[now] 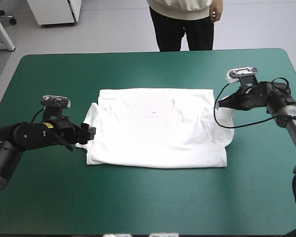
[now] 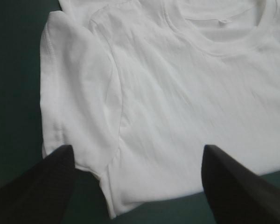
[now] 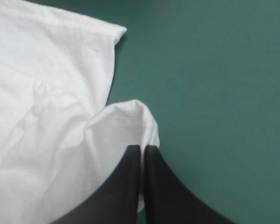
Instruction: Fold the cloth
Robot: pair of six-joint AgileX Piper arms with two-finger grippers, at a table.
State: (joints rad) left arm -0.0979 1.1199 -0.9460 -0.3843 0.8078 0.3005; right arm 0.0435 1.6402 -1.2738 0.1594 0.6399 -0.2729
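**A:** Where does the T-shirt (image 1: pixel 158 128) lie?

**B:** Folded in half at the middle of the teal-green cover (image 1: pixel 49 197), with one sleeve (image 1: pixel 90 116) out at nine o'clock and the other at three.

**A:** And the grippers?

**B:** The left gripper (image 2: pixel 136 148) has its black fingers wide apart over the nine o'clock sleeve and holds nothing. The right gripper (image 3: pixel 142 148) is pinched onto a small fold of the three o'clock sleeve.

**A:** How will it handle?

**B:** I judge it light, soft and limp. It should sag and drape from any single hold, and the loose part will likely drag on the cover.

**A:** So where should it be taken hold of?

**B:** At the stitched sleeve hems or the side edges, catching both layers, with the two sides lifted together.
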